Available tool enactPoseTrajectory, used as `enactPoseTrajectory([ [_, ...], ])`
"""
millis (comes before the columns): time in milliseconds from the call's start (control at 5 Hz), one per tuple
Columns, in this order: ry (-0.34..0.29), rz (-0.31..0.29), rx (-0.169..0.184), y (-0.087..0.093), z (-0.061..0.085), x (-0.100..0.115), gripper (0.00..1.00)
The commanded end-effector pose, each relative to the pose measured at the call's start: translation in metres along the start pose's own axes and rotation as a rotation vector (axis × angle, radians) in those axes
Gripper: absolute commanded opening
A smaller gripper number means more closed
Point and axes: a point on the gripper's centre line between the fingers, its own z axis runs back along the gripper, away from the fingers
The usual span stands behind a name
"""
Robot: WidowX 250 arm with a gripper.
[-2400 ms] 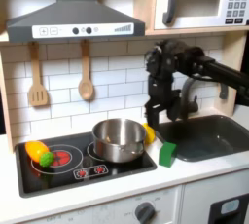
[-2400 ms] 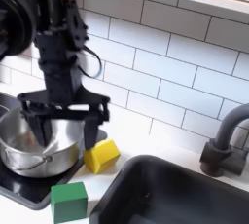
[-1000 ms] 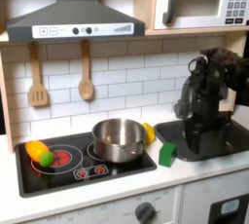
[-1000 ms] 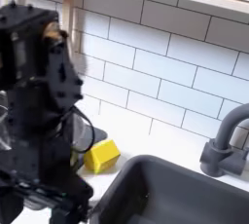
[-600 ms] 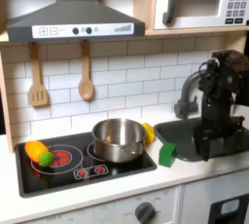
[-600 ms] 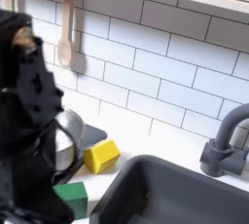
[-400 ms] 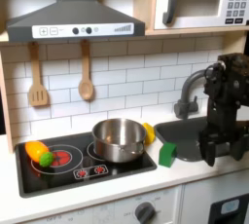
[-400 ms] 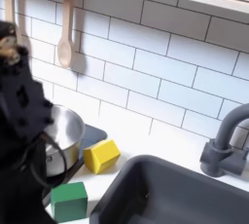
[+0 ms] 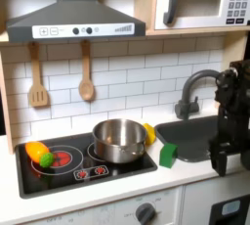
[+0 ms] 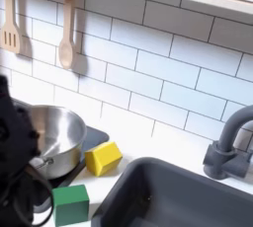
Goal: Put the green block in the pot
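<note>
Both exterior views: green block (image 9: 168, 155) (image 10: 71, 204) beside pot (image 9: 119, 140) (image 10: 54, 137).

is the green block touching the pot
Apart. In the second exterior view the green block sits on the white counter in front of the yellow block, with clear space before the pot.

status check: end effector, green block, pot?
End effector low in front of the sink, far from the block; open or shut unclear. Green block on the counter between pot and sink, not in the pot. Yellow block beside it.
</note>
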Motion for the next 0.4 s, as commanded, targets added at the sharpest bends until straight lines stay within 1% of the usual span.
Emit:
enactPoseTrajectory([
  [0, -0.009, -0.002, 0.005, -0.0033, 0.0022, -0.0034, 1.0],
  [200, -0.005, 0.003, 0.005, -0.0035, 0.002, -0.0035, 1.0],
])
